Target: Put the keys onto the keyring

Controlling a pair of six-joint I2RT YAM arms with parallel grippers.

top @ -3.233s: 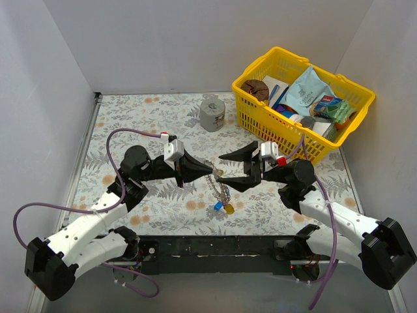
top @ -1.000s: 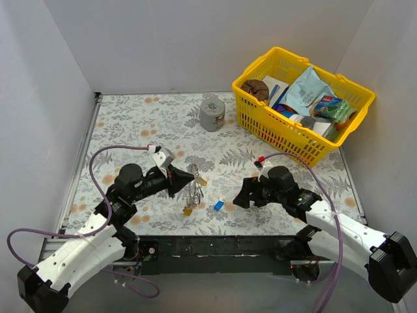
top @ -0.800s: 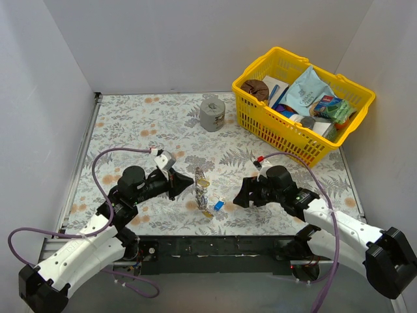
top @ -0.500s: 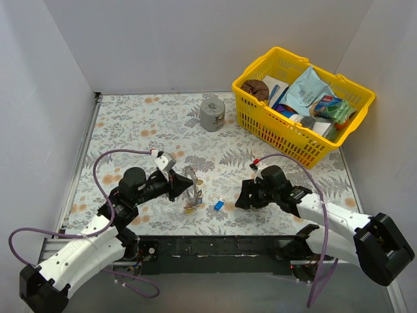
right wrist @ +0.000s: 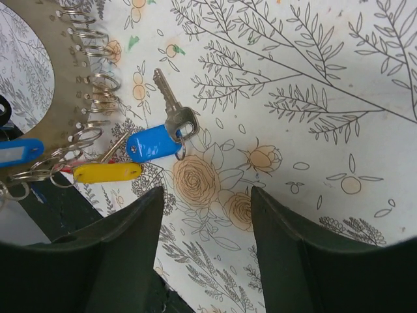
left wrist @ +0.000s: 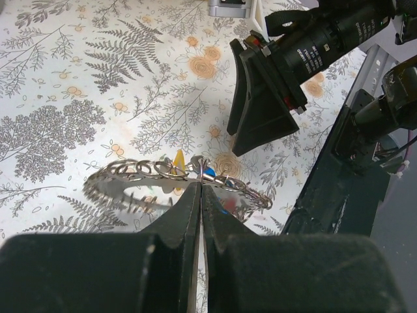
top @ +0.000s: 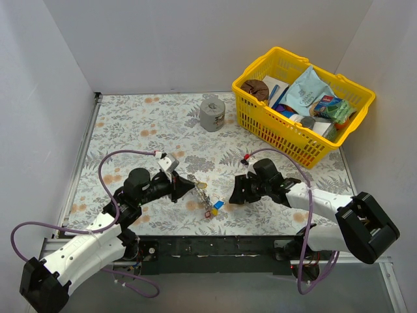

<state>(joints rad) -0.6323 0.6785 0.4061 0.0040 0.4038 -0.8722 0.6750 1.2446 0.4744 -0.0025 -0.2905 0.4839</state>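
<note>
My left gripper (top: pixel 189 188) is shut on the rim of the keyring (top: pixel 197 187), a flat grey ring with small wire loops along its edge. It holds the ring on edge, low over the floral cloth; the left wrist view shows the ring (left wrist: pixel 130 175) just past the shut fingertips (left wrist: pixel 199 187). A yellow-tagged key (right wrist: pixel 107 171) and a blue tag (right wrist: pixel 16 153) hang from the ring's (right wrist: pixel 55 78) loops. Another blue-tagged key (right wrist: pixel 153 145) lies flat on the cloth beside them, its metal blade pointing away (top: pixel 217 205). My right gripper (top: pixel 229 195) is open and empty, just right of that key (right wrist: pixel 205 215).
A grey cylindrical can (top: pixel 212 114) stands at the back centre. A yellow basket (top: pixel 287 140) full of packets sits at the back right. White walls enclose the table on three sides. The black base rail runs along the near edge.
My right gripper has reached down, closer to the loose blue key. My left gripper has shifted a little left and lowered the ring, whose hanging keys now rest beside the blue key.
</note>
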